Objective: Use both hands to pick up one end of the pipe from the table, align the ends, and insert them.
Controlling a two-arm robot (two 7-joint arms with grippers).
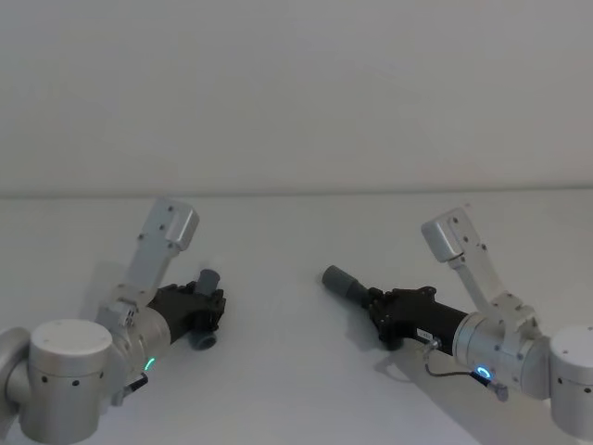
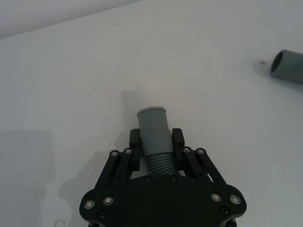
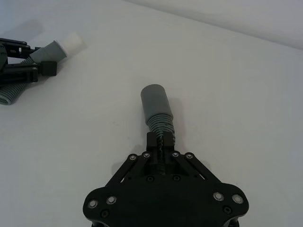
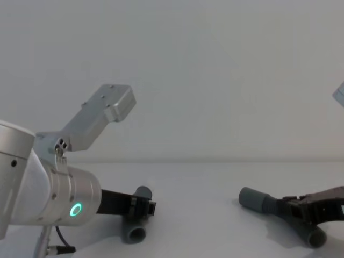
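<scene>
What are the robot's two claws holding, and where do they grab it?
Left gripper clamps the white-tipped pipe piece on its smooth end sleeve, right gripper the wide-mouthed pipe piece on its ribbed section.

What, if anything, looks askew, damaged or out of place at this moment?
Nothing stands out. The left gripper is shut on the short pipe piece, and the right gripper is shut on the collared pipe piece. Both pieces look intact. Their ends are apart and not yet joined.

Short piece (image 1: 208, 279) lies left of long piece (image 1: 341, 282).
</scene>
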